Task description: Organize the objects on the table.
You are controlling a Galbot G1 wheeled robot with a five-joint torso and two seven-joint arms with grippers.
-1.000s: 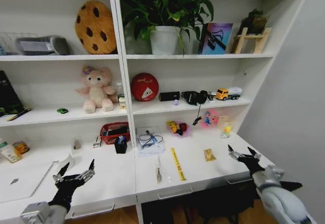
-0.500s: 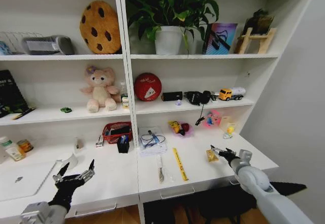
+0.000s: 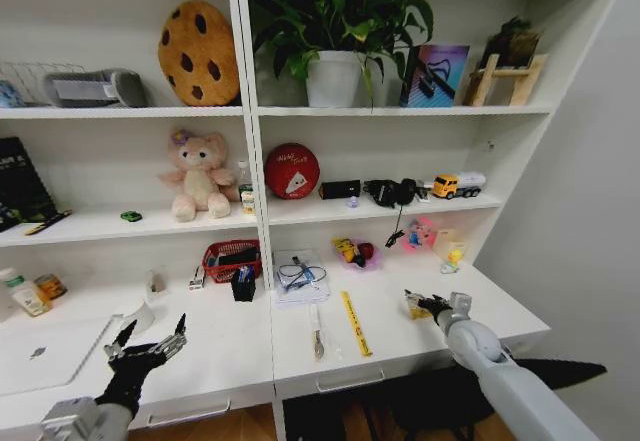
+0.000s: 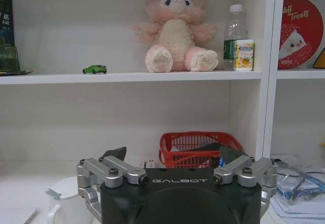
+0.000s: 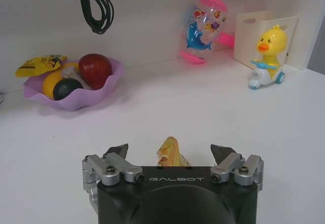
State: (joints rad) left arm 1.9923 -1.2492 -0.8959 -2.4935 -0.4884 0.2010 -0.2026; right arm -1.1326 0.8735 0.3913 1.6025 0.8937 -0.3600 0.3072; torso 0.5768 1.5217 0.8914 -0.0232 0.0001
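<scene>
A small yellow snack packet [image 3: 413, 306] lies on the right part of the white desk [image 3: 230, 346]. My right gripper [image 3: 424, 304] is open and down at it; in the right wrist view the packet [image 5: 171, 156] sits between the spread fingers of that gripper [image 5: 169, 150], apart from both. My left gripper [image 3: 146, 345] hovers open and empty over the desk's left part, beside the silver laptop [image 3: 40, 351]. In the left wrist view the left gripper [image 4: 172, 155] faces a red basket [image 4: 195, 145]. A yellow ruler [image 3: 352, 323] and a slim silver tool [image 3: 314, 331] lie mid-desk.
A white mug [image 3: 137, 316], a black pen holder [image 3: 240, 283], a clear box of cables [image 3: 298, 276] and a purple bowl [image 5: 76, 82] stand along the back of the desk. A duck toy [image 5: 266, 56] is at the far right. Small bottles [image 3: 25, 296] stand far left.
My right arm has swung in from the desk's right front edge to the yellow packet, fingers open around it. The left gripper has stayed put. The camera shifted slightly.
</scene>
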